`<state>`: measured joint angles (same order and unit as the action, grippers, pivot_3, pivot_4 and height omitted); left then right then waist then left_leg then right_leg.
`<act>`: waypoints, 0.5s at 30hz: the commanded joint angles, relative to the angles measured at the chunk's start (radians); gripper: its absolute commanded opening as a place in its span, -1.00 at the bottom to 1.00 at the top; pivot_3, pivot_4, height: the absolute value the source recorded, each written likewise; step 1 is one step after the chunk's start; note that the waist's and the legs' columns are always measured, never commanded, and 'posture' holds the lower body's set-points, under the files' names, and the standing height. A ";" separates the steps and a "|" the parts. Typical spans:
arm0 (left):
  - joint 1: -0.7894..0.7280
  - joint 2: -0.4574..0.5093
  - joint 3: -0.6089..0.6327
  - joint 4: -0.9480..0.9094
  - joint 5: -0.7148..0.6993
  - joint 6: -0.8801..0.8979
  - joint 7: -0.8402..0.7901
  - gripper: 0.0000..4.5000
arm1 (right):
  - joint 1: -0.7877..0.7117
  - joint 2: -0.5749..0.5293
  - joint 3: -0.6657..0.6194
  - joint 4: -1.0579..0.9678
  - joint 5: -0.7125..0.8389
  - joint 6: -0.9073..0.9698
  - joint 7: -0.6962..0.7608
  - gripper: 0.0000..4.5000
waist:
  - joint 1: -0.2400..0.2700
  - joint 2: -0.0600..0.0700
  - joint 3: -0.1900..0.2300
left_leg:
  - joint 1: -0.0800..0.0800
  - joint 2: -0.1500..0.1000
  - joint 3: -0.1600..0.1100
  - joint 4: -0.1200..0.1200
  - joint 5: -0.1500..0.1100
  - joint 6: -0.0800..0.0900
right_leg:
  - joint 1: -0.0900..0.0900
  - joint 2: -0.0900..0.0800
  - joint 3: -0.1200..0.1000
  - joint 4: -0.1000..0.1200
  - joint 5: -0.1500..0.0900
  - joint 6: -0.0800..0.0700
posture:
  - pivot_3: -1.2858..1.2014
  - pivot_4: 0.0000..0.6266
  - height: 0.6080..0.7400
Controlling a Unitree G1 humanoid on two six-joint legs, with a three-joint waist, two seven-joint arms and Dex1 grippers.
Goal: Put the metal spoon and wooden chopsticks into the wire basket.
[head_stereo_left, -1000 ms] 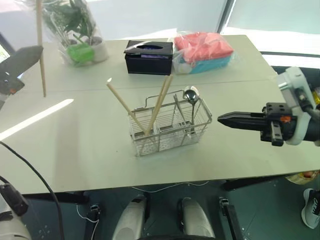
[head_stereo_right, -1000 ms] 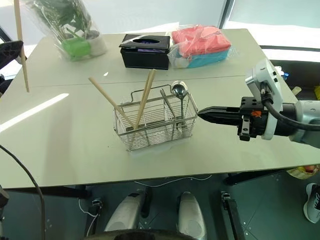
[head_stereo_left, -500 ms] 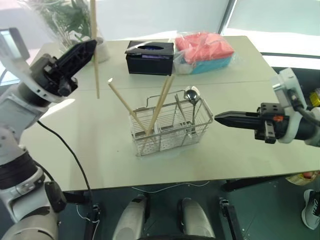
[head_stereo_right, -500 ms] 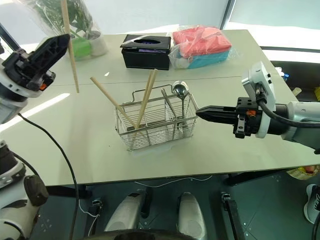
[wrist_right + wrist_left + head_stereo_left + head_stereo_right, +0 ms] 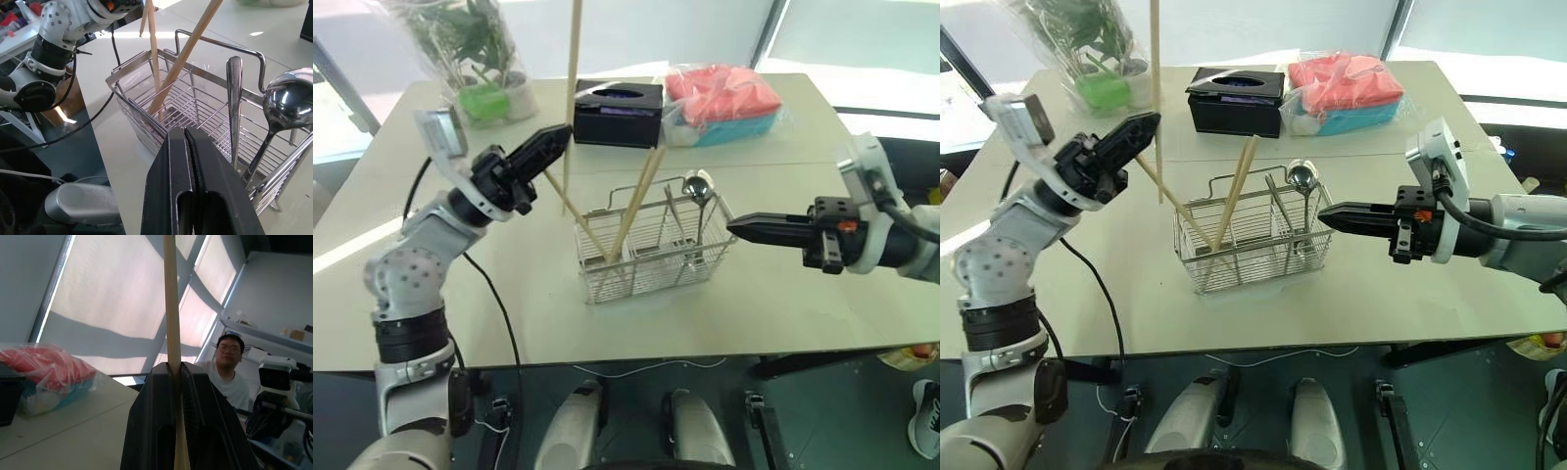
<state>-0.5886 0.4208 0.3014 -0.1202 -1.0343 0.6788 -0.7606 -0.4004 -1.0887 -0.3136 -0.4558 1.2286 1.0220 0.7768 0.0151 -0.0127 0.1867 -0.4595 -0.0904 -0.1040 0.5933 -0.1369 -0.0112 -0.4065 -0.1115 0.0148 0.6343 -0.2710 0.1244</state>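
The wire basket (image 5: 648, 274) stands mid-table. Wooden chopsticks (image 5: 631, 206) lean in its left compartment, one (image 5: 570, 211) slanting out to the left. The metal spoon (image 5: 697, 186) stands bowl-up in the right compartment. My left gripper (image 5: 560, 137) is shut on another chopstick (image 5: 574, 59), held upright just left of and above the basket; the stick is pinched between the fingers (image 5: 156, 421). To the right of the basket, my right gripper (image 5: 734, 227) is shut and empty, its tip pointing at the basket's right wall (image 5: 142, 112), close to the spoon bowl (image 5: 286, 105).
A black tissue box (image 5: 617, 101) and a bag of pink and blue cloths (image 5: 724, 98) sit behind the basket. A wrapped plant (image 5: 475, 59) stands at the back left. A person (image 5: 227, 367) sits beyond the table.
My left arm has swung right and a little down, carrying the upright chopstick from the table's left side to beside the basket. The right arm has stayed put.
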 commanded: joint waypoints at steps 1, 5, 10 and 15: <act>-0.032 -0.018 -0.034 0.016 0.042 -0.053 -0.035 -0.97 | -0.008 -0.015 -0.062 -0.048 0.062 0.014 -0.027 -1.00 | 0.000 0.000 0.000 | 0.000 0.000 0.000 0.000 0.000 0.000 | 0.000 0.000 0.000 0.000 0.000 0.000 | 0.03 -0.52 1.00; -0.059 -0.055 -0.073 0.054 0.080 -0.087 -0.059 -0.97 | 0.008 -0.008 -0.079 -0.076 0.103 0.024 -0.071 -1.00 | 0.000 0.000 0.000 | 0.000 0.000 0.000 0.000 0.000 0.000 | 0.001 0.000 0.000 0.000 0.000 0.000 | 0.03 -0.52 1.00; -0.091 -0.056 -0.067 0.055 0.047 -0.058 -0.075 -0.97 | 0.043 -0.012 -0.100 -0.091 0.122 0.022 -0.097 -1.00 | -0.002 0.000 0.000 | 0.000 0.000 0.000 0.001 -0.001 0.001 | 0.001 0.000 0.000 -0.001 0.000 0.000 | 0.03 -0.52 1.00; -0.091 -0.037 -0.054 0.021 0.003 -0.007 -0.076 -0.97 | 0.057 -0.009 -0.096 -0.088 0.114 0.009 -0.099 -1.00 | -0.002 0.000 0.000 | 0.000 0.000 0.000 0.001 -0.001 0.001 | 0.001 0.000 0.000 -0.001 0.000 0.001 | 0.03 -0.52 1.00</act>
<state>-0.6699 0.3721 0.2433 -0.0586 -1.0047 0.6522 -0.8282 -0.3395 -1.0899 -0.3768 -0.5268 1.3368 1.0477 0.6763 0.0128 -0.0128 0.1865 -0.4593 -0.0905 -0.1040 0.5940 -0.1374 -0.0102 -0.4055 -0.1114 0.0144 0.6336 -0.2707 0.1251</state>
